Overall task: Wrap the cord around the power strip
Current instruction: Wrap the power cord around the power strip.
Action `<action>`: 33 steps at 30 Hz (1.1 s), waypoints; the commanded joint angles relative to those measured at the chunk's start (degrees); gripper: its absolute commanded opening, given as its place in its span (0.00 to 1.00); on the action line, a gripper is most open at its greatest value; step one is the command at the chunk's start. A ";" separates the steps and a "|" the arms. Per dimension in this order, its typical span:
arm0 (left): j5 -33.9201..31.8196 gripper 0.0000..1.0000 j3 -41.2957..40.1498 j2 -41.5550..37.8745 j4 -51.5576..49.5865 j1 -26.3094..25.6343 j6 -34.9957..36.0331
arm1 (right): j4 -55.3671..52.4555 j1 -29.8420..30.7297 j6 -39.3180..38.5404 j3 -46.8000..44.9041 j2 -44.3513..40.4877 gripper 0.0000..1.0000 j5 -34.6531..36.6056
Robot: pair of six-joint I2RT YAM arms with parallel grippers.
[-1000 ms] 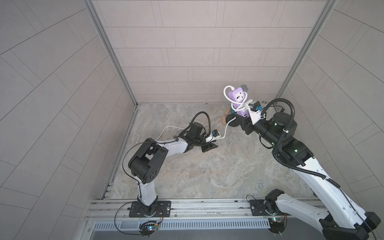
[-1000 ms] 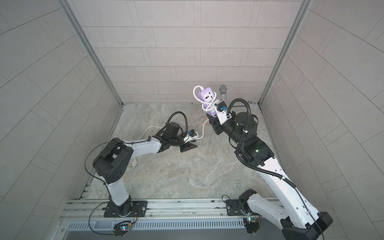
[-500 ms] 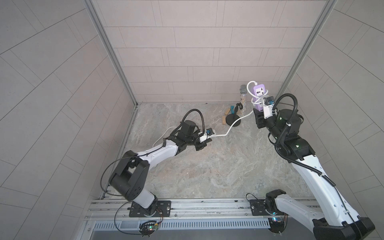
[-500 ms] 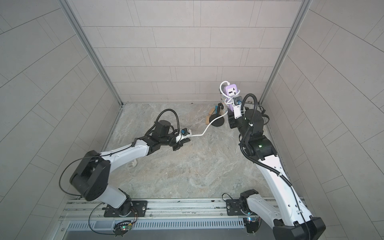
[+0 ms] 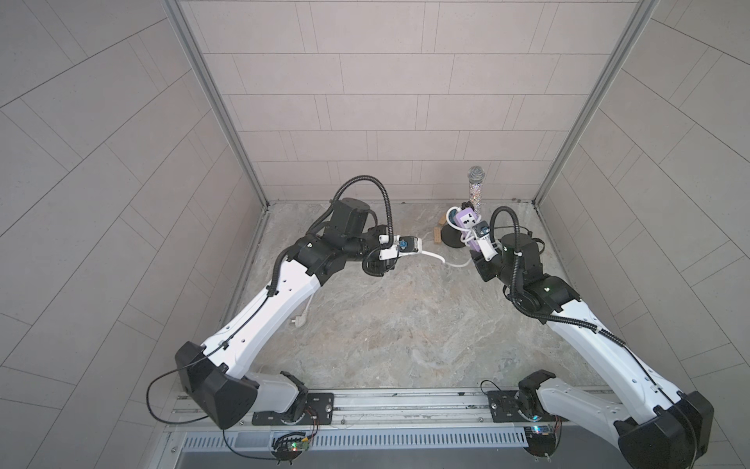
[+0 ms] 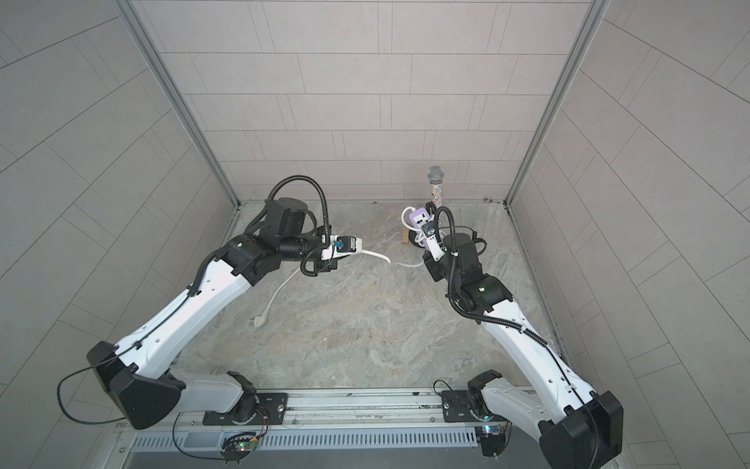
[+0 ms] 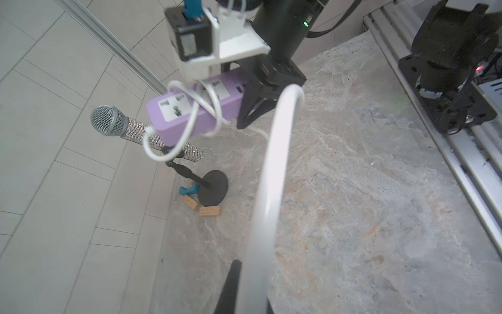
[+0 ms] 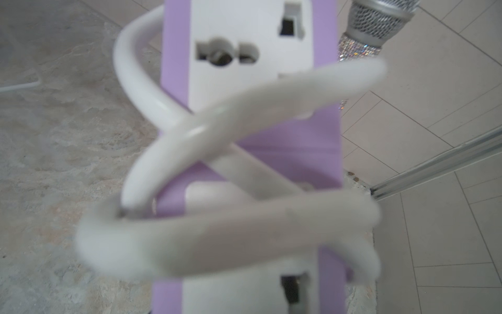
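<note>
The lavender power strip (image 5: 465,221) stands on end above the back right of the table, and my right gripper (image 5: 473,249) is shut on its lower end. The white cord (image 7: 271,168) crosses the strip (image 8: 244,40) in a few loose loops (image 8: 244,108). From there it sags across to my left gripper (image 5: 420,252), which is shut on it, one black fingertip (image 7: 233,282) beside the cord. The rest of the cord trails under the left arm to the plug (image 6: 259,320) on the table. My right gripper's jaws are hidden behind the strip in the right wrist view.
A glittery microphone (image 5: 475,182) stands on a stand with a black round base (image 5: 452,239) right behind the strip. Small wooden blocks (image 7: 209,211) and a blue piece (image 7: 188,190) lie by the base. Tiled walls close in on three sides, with a metal rail (image 5: 406,406) along the front.
My left gripper has shut on the cord and shifted up and right. The right arm swung the strip toward the back right corner, then lowered it back beside the microphone stand.
</note>
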 commanded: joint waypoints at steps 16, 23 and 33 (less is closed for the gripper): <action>-1.13 0.00 23.69 13.42 -6.07 -0.24 7.14 | 8.20 14.67 -12.72 -12.33 -8.53 0.00 -9.61; -5.61 0.00 25.42 17.77 -4.38 -0.14 8.03 | 13.56 19.58 -14.57 -14.95 -10.02 0.00 -14.04; -6.26 0.00 26.67 24.09 -0.02 0.98 4.64 | 19.22 28.34 -19.29 -18.45 -9.26 0.00 -10.43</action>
